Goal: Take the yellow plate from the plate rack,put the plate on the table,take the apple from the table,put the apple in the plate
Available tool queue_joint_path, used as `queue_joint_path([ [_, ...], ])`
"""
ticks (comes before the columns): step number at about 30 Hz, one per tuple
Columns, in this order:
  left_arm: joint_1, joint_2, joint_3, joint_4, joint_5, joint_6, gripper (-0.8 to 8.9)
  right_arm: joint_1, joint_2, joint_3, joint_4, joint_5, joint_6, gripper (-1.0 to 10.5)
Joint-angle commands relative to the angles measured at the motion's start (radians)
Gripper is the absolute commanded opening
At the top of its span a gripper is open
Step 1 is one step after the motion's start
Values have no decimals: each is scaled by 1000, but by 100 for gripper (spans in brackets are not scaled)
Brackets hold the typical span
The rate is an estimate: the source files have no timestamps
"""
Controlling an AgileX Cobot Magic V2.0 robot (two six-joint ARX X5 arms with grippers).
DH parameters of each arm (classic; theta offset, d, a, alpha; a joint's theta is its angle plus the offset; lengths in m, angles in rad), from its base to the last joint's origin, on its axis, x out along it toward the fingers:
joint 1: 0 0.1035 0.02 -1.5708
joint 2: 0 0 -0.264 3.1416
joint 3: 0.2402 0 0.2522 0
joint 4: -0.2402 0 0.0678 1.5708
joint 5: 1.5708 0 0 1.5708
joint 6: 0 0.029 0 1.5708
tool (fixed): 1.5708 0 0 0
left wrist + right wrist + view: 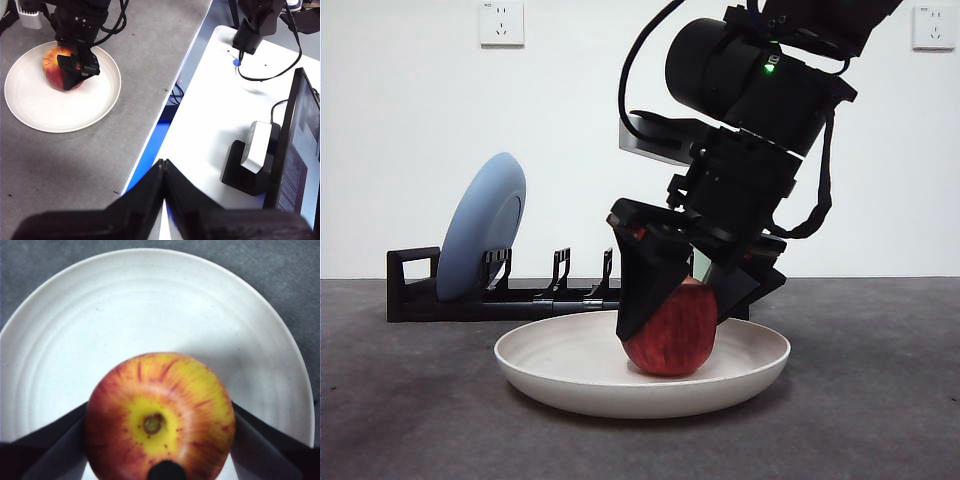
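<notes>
Apple [670, 335] is sitting in the cream-coloured plate [550, 365], slightly toward the plate's middle, its base touching the plate floor. Stem end is facing up toward the right wrist camera; skin is showing yellow around the stem with red streaks running outward. Right gripper [672, 300] is reaching down from above and clamping the apple, one black jaw pressing each flank.

Plate is lying flat on the dark grey worktop [880, 400], rim raised, faint concentric rings showing on its inner surface.

Behind the plate, the black plate rack [415, 290] is standing along the back of the worktop, square loop handle at its end. A blue plate [480, 235] is leaning upright in the slots near that handle; the other prongs in view are holding nothing. The arm is blocking the rack's far end.

Left gripper [164, 172] is hovering well apart from the plate, over the worktop edge, jaws closed together with nothing between them.

Beside the worktop, a white desk [210, 130] is carrying a monitor [295, 150] and a small white box on a black stand [252, 160]. Two wall sockets [502, 22] are showing; no readable writing anywhere.
</notes>
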Motion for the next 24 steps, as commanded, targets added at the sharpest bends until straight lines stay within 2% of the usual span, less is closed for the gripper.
queue_joint_path([
  [1,-2,0,2,6,5,13,-7,2,22,-23,-16,0,18,164],
  [4,-2,0,2,-1,5,13,-7,2,22,-21,-16,-8,23,464],
  [6,-2,0,2,0,5,13,-7,2,21,-16,-19,-8,44,581],
  [7,-2,0,2,-1,5,13,-7,2,21,-11,-24,-9,44,605],
  [16,-2,0,2,-3,5,13,-7,2,-42,60,-94,4,62,603],
  [19,-2,0,2,-7,5,13,-7,2,-89,103,-190,54,59,601],
  [24,-2,0,2,-7,5,20,-7,2,-218,166,-377,71,59,594],
])
